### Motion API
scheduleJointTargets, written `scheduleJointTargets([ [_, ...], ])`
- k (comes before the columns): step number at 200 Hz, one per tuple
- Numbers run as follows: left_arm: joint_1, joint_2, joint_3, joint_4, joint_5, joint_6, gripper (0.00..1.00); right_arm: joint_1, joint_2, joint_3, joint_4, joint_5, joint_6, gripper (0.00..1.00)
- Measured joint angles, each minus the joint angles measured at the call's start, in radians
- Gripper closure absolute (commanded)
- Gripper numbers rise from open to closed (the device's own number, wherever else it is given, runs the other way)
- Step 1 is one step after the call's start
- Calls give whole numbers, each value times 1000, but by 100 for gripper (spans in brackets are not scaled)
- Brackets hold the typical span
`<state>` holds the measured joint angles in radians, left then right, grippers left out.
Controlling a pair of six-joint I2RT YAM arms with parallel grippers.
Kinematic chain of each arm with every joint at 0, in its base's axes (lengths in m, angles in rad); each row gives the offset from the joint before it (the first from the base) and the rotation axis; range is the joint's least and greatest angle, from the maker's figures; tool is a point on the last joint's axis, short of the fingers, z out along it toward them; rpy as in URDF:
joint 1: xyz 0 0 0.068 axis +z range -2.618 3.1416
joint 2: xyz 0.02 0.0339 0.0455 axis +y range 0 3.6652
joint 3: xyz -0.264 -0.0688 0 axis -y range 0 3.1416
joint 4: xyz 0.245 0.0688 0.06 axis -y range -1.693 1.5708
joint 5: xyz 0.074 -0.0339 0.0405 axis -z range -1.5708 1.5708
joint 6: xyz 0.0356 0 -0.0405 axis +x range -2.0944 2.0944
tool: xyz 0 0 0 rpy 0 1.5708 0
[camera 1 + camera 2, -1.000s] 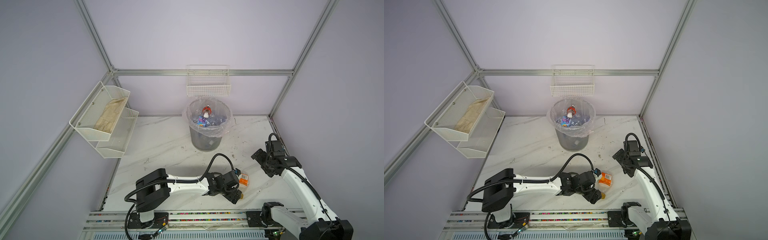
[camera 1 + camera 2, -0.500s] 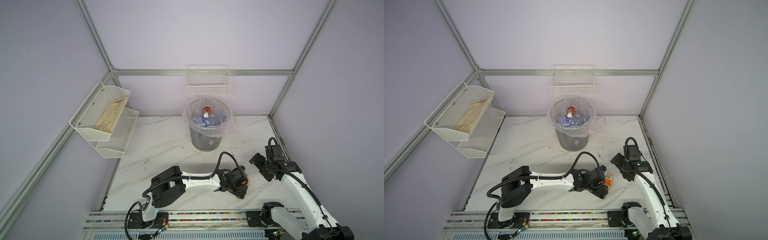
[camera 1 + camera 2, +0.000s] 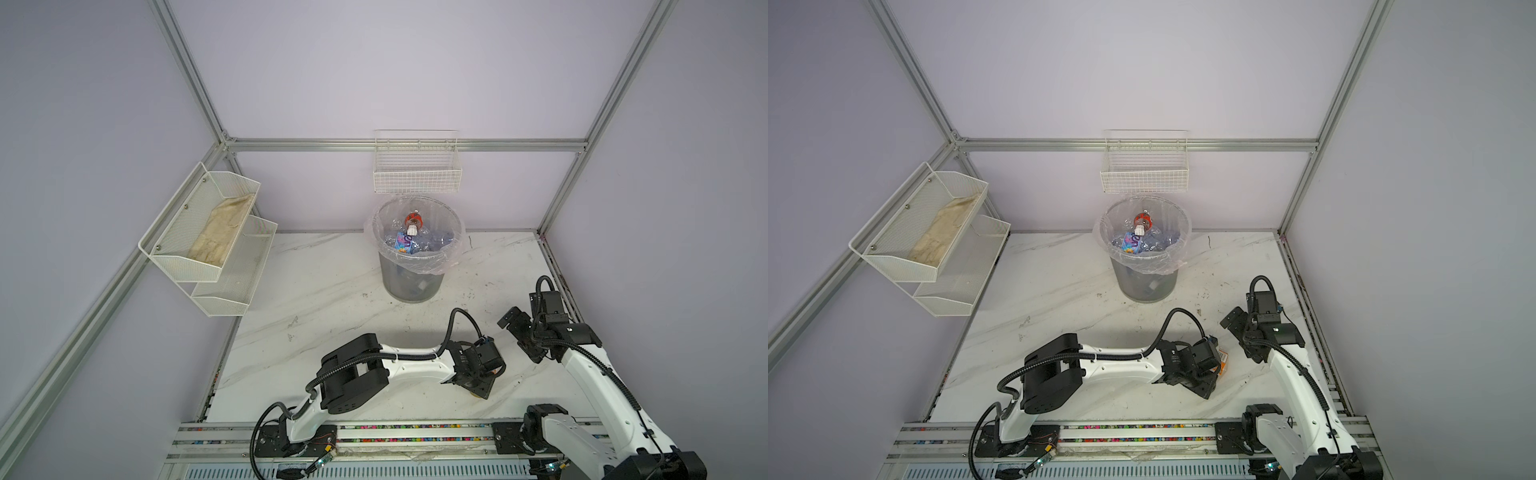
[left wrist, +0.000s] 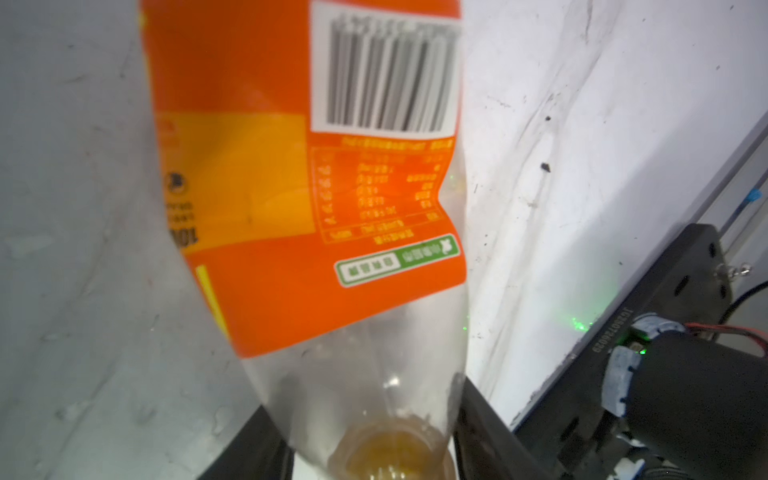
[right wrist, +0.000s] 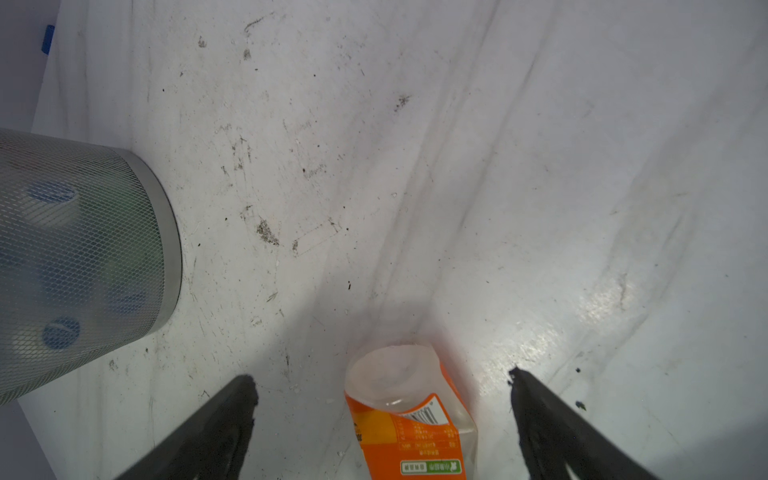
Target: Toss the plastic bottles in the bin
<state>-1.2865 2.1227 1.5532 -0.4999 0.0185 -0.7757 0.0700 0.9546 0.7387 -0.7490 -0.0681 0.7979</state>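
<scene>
Bin point(image 3: 411, 286), liner over rim: several plastic bottles point(image 3: 409, 241) inside. Orange-labelled bottle point(image 4: 307, 199) lies on table point(image 3: 332, 291), neck end between left gripper point(image 4: 365, 424) fingers; pinched or not, cannot tell. Right gripper point(image 5: 382, 378) fingers spread wide, near that bottle. Upper mesh shelf point(image 3: 178, 220) holds beige cloth point(image 3: 222, 232)

bright, even light; left wrist view blurred

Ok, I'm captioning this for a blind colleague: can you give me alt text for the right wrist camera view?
A clear plastic bottle with an orange label lies on a white marble table, framed by the wide-open black fingers of the right gripper. The grey mesh bin stands nearby, blue shapes showing through its wall.
</scene>
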Motion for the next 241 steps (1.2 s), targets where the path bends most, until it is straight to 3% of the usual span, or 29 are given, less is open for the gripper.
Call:
scheduleJointTargets([
  [53,-4,2,1,-20,-29,0,76,0,0,-19,17,-5,0,3],
  [75,-4,1,1,-21,-40,1,81,0,0,-24,20,-6,0,3],
  [122,-5,-42,-3,-73,-89,14,84,0,-1,-23,23,-11,-7,3],
  [241,50,-446,-35,-193,-322,144,86,-4,-86,58,40,-35,-111,3],
])
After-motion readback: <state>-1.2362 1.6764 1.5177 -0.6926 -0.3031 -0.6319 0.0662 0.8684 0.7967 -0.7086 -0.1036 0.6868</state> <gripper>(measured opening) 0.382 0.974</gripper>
